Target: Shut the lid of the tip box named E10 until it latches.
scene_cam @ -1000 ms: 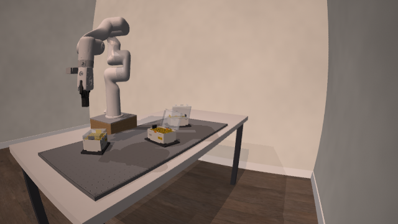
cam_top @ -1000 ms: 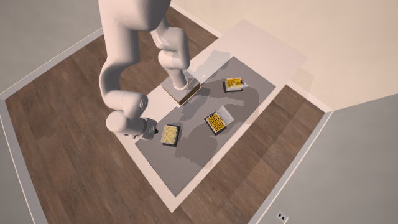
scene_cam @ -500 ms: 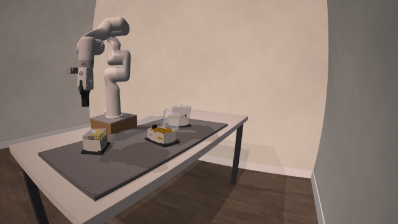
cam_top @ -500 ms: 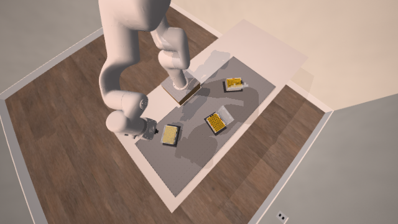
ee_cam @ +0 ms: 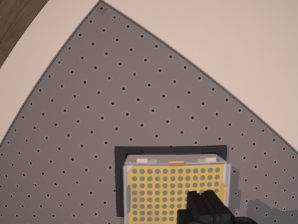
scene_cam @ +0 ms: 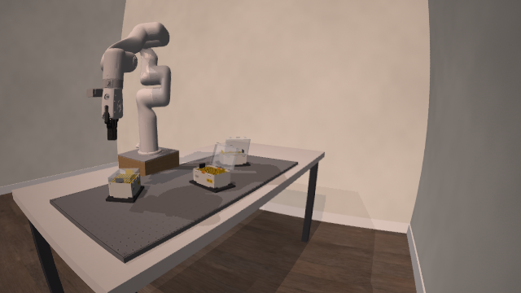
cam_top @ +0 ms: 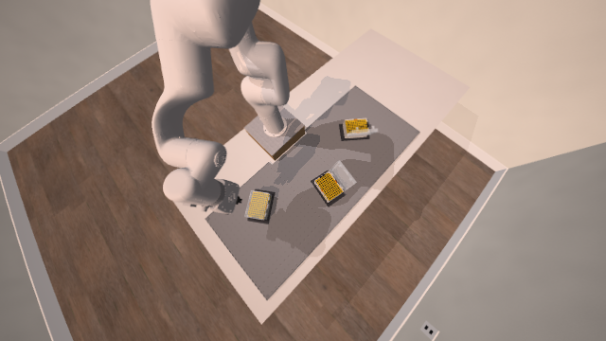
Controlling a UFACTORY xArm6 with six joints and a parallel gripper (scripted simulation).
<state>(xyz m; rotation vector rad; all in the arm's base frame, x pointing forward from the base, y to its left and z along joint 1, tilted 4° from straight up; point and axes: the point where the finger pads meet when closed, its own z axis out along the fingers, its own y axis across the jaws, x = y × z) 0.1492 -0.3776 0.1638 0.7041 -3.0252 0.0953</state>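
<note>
Three tip boxes with yellow tips stand on dark holder plates on the grey perforated mat (cam_top: 294, 246) (scene_cam: 163, 216) (ee_cam: 80, 110). The H1 box (cam_top: 258, 205) (scene_cam: 124, 184) (ee_cam: 160, 192) has its clear lid lying flat over the tips. The H2 box (cam_top: 329, 187) (scene_cam: 212, 176) has its clear lid (cam_top: 344, 174) (scene_cam: 223, 155) standing open. The H3 box (cam_top: 356, 126) (scene_cam: 240, 156) also has its lid (scene_cam: 238, 146) open. The stickers are too small to read. My gripper (cam_top: 239, 200) (scene_cam: 111, 136) (ee_cam: 198, 211) is shut and empty, hanging high above the H1 box, a little to its side.
The arm's wooden base block (cam_top: 276, 137) (scene_cam: 148, 159) stands at the back edge of the mat. The white table (cam_top: 393, 66) (scene_cam: 285, 156) reaches well past the mat at the H3 end.
</note>
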